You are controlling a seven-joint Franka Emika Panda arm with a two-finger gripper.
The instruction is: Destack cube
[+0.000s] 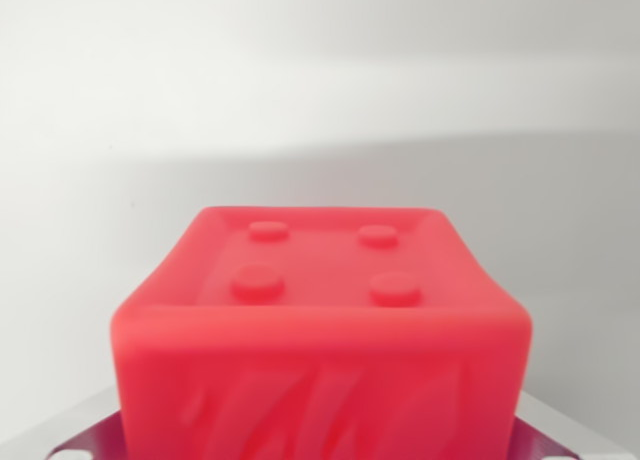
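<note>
A red cube [320, 325] fills the lower middle of the wrist view, very close to the camera. Its upper face has a raised rim and four round studs, and its near face shows a wavy relief. Only this one cube shows; anything beneath it is hidden. Grey metal parts of my gripper's body peek out at the bottom left [70, 438] and bottom right [560, 435] behind the cube. My gripper's fingers show on either side of the cube, but I cannot tell whether the jaws hold the cube.
A plain white surface [320, 100] lies behind the cube, with a soft grey shadow band across the middle of the view.
</note>
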